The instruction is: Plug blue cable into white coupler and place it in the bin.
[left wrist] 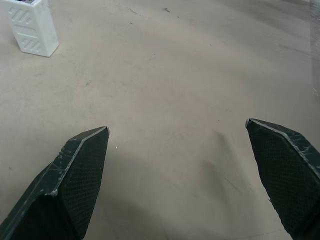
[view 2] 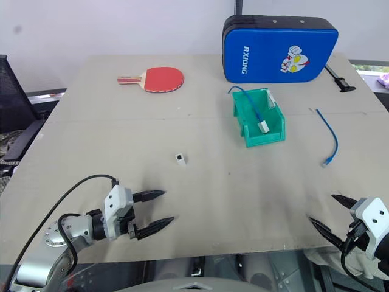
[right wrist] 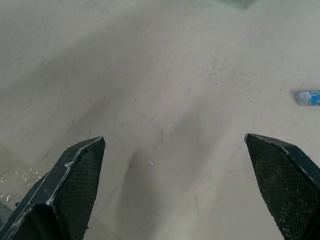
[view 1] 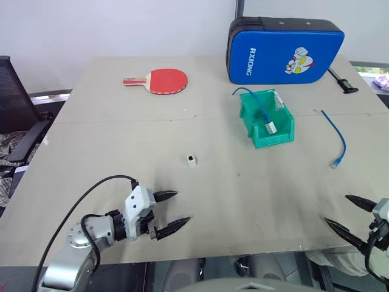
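The blue cable lies loose on the table's right side, and its clear plug shows in the right wrist view. The tiny white coupler stands alone near the table's middle, also seen as a white block ahead of the left fingers. The green bin sits farther back, holding another blue cable with a white block on its end. My left gripper hovers open near the front edge, short of the coupler. My right gripper is open at the front right corner, well short of the cable. Both hold nothing.
A red table-tennis paddle lies at the back left. A large blue padded case stands at the back behind the bin, with a black tool beside it. A black chair stands off the table's left edge.
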Available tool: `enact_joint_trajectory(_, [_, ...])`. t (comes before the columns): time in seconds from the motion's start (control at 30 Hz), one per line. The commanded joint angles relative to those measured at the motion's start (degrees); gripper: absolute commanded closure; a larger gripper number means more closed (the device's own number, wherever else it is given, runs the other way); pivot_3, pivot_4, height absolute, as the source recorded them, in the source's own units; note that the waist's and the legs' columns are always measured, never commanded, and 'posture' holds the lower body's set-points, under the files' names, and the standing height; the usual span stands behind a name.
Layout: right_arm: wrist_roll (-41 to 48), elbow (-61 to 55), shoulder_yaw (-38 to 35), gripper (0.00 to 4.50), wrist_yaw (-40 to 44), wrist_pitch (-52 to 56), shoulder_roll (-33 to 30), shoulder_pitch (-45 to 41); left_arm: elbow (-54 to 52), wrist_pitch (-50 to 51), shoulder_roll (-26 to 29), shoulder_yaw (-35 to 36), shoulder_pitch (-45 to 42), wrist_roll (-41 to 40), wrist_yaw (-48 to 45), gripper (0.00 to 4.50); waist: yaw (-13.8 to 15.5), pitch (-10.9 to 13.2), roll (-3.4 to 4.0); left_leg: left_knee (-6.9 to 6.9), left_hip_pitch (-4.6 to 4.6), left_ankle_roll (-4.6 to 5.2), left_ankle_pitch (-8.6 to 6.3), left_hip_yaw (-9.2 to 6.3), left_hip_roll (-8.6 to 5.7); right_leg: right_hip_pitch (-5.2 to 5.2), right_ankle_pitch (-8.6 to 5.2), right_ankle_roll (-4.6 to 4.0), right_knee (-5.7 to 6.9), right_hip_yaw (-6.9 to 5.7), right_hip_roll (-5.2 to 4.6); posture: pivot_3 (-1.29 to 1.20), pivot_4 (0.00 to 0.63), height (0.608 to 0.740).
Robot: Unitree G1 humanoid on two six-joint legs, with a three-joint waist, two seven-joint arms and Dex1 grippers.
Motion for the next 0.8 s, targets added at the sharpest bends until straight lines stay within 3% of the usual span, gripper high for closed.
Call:
enact_joint_trajectory(0.03, [1.0,-0.5,-1.5,0.08,-0.9,0.9,-2.3,-3.1,-4.5,2.5,-1.6,0.7,-1.6,-4.5,1.8,0.00,0.0,0.0,0.00,0.00,0.00,0.00,0.00,0.00,0.00,0.00,0.00,0.00,0.00,0.00,0.00,0.00,0.150,0.731])
enact_joint_trajectory(0.13, [0.5,0.9,-1.2,0.08,0.2,5.6,-10.9,-10.6,-11.4,8.8,-3.0,0.6,-3.1,-11.4,4.4,0.00,-0.5,0.3,0.22,0.10,0.02,0.01,0.00,0.18,0.00,-0.01,0.01,0.01,0.00,0.04,-0.13,0.00,0.150,0.731])
enact_joint_trajectory(0.27, [-4.7,7.7,4.2,0.08,5.4,5.1,-23.3,-18.0,-14.7,8.9,-2.0,-0.7,-4.8,-10.2,3.4,0.00,-0.2,0.1,0.10,0.24,0.14,0.02,0.01,0.15,-0.03,0.13,0.01,0.02,0.00,-0.01,-0.02,0.00,0.150,0.731])
enact_joint_trajectory(0.37, [-9.9,16.5,13.0,0.08,9.6,0.7,-31.2,-27.9,-14.6,6.3,-1.6,-2.7,-6.6,-7.3,1.9,0.00,-0.1,0.2,0.18,0.17,0.07,0.03,0.02,0.06,-0.04,0.05,0.02,-0.02,0.06,0.01,0.18,0.00,0.150,0.731])
enact_joint_trajectory(0.43, [-16.6,25.3,22.2,0.60,14.2,-7.6,-34.8,-36.9,-14.2,5.4,-1.9,-4.1,-7.7,-6.4,1.5,0.00,-0.1,0.2,0.20,0.15,0.07,0.04,0.02,0.05,-0.07,0.04,0.02,-0.03,0.06,0.03,0.22,0.00,0.150,0.731])
enact_joint_trajectory(0.53, [-26.7,38.9,34.6,1.92,18.8,-20.4,-34.9,-51.0,-13.7,4.6,-2.5,-5.3,-8.2,-5.7,1.5,0.00,-0.1,0.3,0.20,0.13,0.04,0.04,0.02,0.10,-0.06,0.02,0.01,-0.03,-0.02,0.05,0.28,0.00,0.150,0.731])
enact_joint_trajectory(0.8, [-47.0,71.7,54.4,1.92,18.8,-45.2,-25.3,-81.4,-14.3,3.5,-3.6,-6.0,-7.3,-4.7,2.9,0.00,-0.4,0.4,0.30,0.13,0.05,0.05,0.02,0.25,-0.07,-0.01,0.02,-0.03,-0.04,0.23,0.30,0.00,0.150,0.731])
